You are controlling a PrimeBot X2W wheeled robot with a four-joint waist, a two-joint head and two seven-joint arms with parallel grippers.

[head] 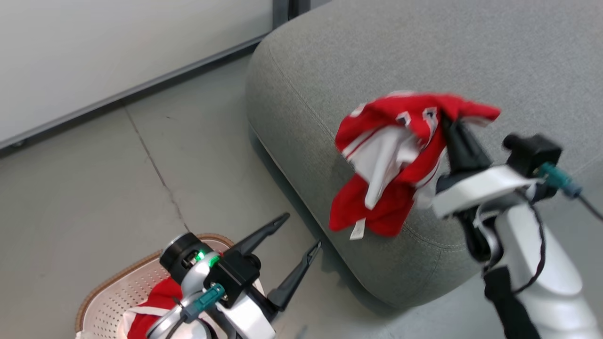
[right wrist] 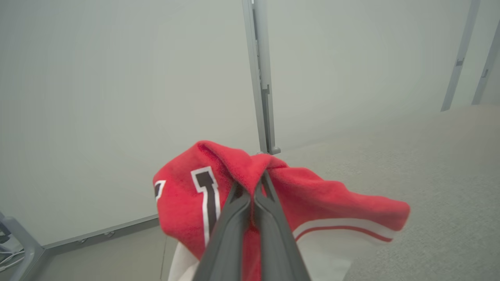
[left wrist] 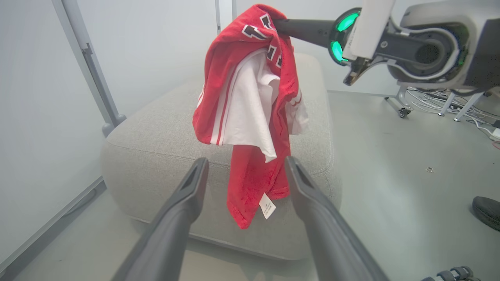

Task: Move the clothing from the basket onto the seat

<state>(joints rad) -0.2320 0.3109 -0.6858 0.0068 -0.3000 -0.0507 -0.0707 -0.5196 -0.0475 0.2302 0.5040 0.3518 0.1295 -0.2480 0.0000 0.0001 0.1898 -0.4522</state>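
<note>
**Near:** my left end effector [head: 303, 229] has its fingers spread and empty. The basket [head: 141, 262] sits just behind and below it, with red clothing [head: 158, 292] inside.

**Farther:** my right end effector [head: 447, 126] is clamped on a red-and-white garment [head: 391, 155]. The garment hangs straight down beneath it, long axis vertical, at the near edge of the seat [head: 424, 56]. Whether cloth and seat touch cannot be told. The seat's top lies ahead of and below this arm, the farther one.

**Writing:** the dark, white-edged lettering [right wrist: 207, 191] shows a stroke like "1". The hem tag [left wrist: 267, 205] is too small to read.
</note>
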